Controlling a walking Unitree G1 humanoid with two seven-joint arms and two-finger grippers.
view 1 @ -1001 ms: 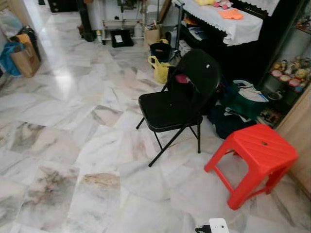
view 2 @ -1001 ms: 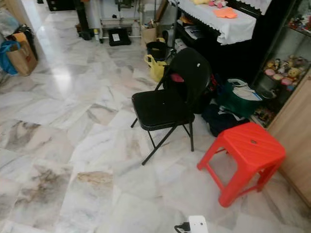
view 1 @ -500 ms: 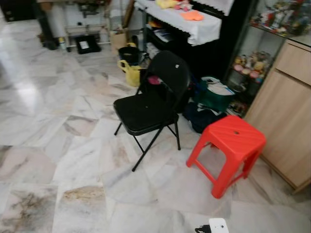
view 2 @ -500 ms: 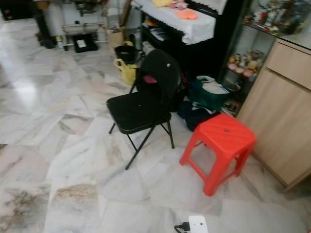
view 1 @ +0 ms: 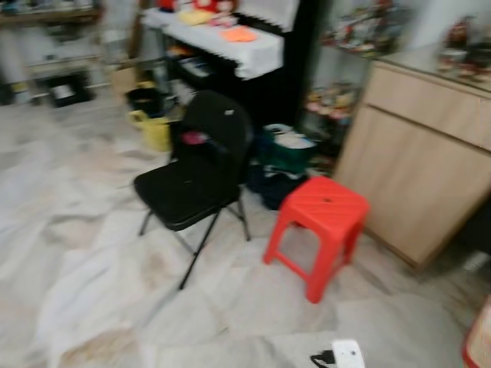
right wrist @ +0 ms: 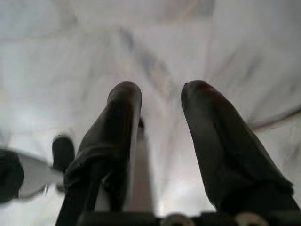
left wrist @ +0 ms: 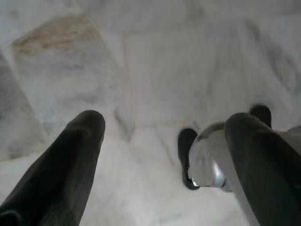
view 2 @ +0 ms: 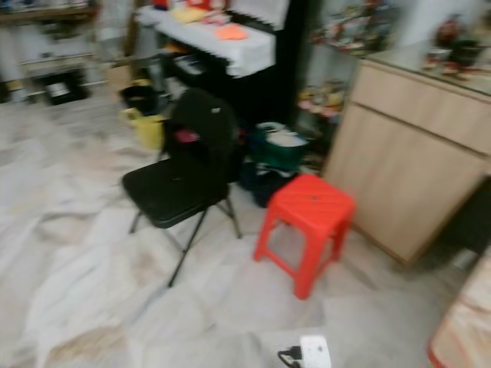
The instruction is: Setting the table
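Two empty jaws are hanging parted over the marble floor (left wrist: 155, 61); the view is swinging rightward, bringing a wooden cabinet (view 1: 418, 153) beside the red stool (view 1: 318, 218) in; still searching.

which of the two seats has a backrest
The black folding chair has a backrest, with thin metal legs. The red plastic stool just to its right, beside the wooden cabinet, is a flat-topped seat with no back.

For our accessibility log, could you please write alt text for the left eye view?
A blurred view down onto a marble floor, with a black folding chair beside a red plastic stool. A light wooden cabinet stands at the right, and bags and a white-clothed table sit behind the chair.
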